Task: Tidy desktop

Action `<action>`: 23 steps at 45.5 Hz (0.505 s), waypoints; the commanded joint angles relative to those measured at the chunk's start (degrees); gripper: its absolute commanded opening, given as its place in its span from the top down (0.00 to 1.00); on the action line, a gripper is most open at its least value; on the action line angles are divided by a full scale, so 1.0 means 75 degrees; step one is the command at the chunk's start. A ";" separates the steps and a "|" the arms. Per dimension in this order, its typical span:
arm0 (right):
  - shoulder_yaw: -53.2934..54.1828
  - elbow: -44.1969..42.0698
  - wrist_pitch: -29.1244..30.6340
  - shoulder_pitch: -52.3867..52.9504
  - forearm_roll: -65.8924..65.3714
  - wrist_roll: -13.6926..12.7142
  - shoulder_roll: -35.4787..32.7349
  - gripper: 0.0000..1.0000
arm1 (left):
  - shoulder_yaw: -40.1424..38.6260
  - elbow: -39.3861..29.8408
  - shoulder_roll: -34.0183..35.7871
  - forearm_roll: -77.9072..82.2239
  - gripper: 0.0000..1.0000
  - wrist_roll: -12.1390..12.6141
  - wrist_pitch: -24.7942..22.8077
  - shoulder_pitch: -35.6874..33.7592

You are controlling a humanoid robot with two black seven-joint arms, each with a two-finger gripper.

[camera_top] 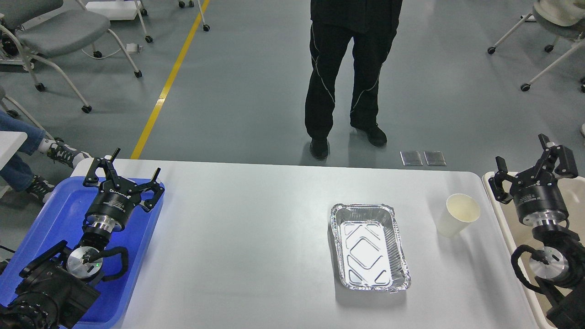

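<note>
The white desktop [247, 228] fills the middle of the head view. An empty foil tray [369, 246] lies on it right of centre. A white paper cup [457, 214] stands upright to the tray's right. My left gripper [123, 176] is open and empty, above the blue plastic tray [50, 214] at the desktop's left edge. My right gripper [530, 167] is open and empty, above the beige tub [577, 192] at the right edge, a little right of the cup.
A person in black trousers [347, 77] stands just beyond the far edge of the desktop. Wheeled chairs [55, 36] stand on the grey floor at the back left and back right. A seated person's feet [59, 153] show at the left.
</note>
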 commanded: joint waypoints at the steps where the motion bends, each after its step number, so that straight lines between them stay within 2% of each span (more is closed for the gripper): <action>1: -0.0010 -0.0062 -0.0014 0.0002 0.0027 -0.0012 0.0025 0.00 | 0.0000 -0.0011 0.0000 0.0000 0.00 -0.0001 0.0000 0.0000; 23: -0.0045 -0.0238 -0.0072 0.0084 0.0015 -0.0023 0.0025 0.00 | 0.0000 0.0001 0.0000 0.0000 0.00 -0.0001 0.0000 0.0000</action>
